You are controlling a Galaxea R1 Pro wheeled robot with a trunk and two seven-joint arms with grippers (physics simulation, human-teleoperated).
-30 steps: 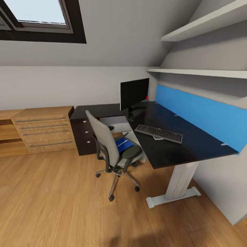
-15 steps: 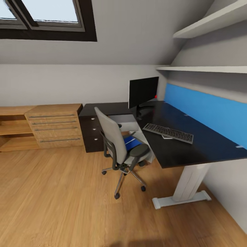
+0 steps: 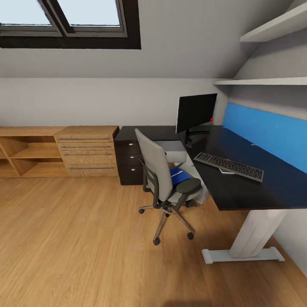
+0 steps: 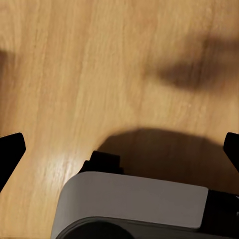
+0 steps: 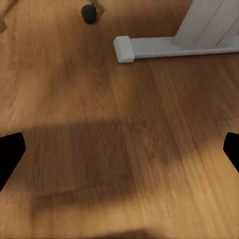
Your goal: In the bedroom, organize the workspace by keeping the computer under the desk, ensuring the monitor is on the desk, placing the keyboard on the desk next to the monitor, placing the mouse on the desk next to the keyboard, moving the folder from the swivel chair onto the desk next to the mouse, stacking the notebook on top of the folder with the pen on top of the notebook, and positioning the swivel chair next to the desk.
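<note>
A large black L-shaped desk [image 3: 238,170] stands against the right-hand wall of an attic bedroom, and everything else is placed from it. On its top, toward the far corner, a wide black monitor [image 3: 196,111] stands upright with a small red light at its lower corner. Nearer along the top lies a slim dark keyboard [image 3: 228,166], with a small pale object at its near edge that is too small to make out. A grey swivel chair [image 3: 164,181] sits in the desk's inner angle, its back turned to the room, and a bright blue folder [image 3: 179,175] lies on its seat. Behind the chair, under the desk, part of a light grey computer [image 3: 172,149] shows. A dark drawer unit [image 3: 130,164] holds up the desk's far end, and beside that a light wooden cabinet [image 3: 87,151] stands with open shelves next to it. A white pedestal leg [image 3: 256,234] carries the desk's near end; its foot [image 5: 164,47] also appears past the right hand [image 5: 119,152], above wooden floor [image 5: 99,124]. Both the right hand and the left hand [image 4: 119,152] have their fingertips wide apart, holding nothing.
</note>
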